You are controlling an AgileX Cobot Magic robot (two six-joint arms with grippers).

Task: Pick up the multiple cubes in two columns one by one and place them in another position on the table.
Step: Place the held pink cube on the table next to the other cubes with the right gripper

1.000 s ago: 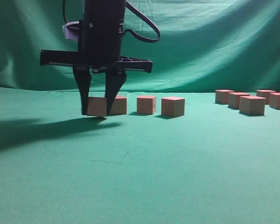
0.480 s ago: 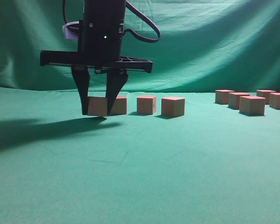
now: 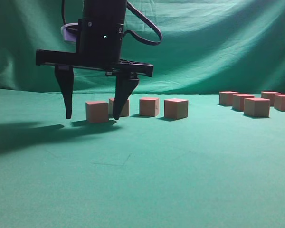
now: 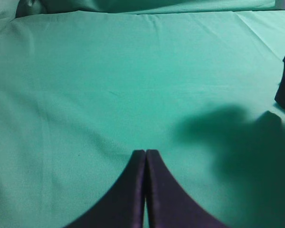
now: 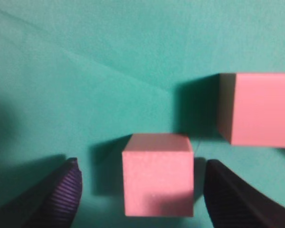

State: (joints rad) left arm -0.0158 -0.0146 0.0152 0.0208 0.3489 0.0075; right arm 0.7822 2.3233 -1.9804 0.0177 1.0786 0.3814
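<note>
The small matte reddish-pink cube [image 3: 97,111] looks light and rigid (flat opposite sides suit pinching); right gripper [image 3: 91,115] straddles it, spread, untouching; left gripper [image 4: 146,159] closed.

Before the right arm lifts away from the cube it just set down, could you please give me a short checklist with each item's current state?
1. Right claw open, fingers clear of the placed cube: ok.
2. Placed cube flat on the table: ok.
3. Gap to the neighbouring cube: ok.
4. Left claw shut, away from the cubes: ok.
5. Pickup group undisturbed: ok.
6. Placed row straight: cannot tell.
</note>
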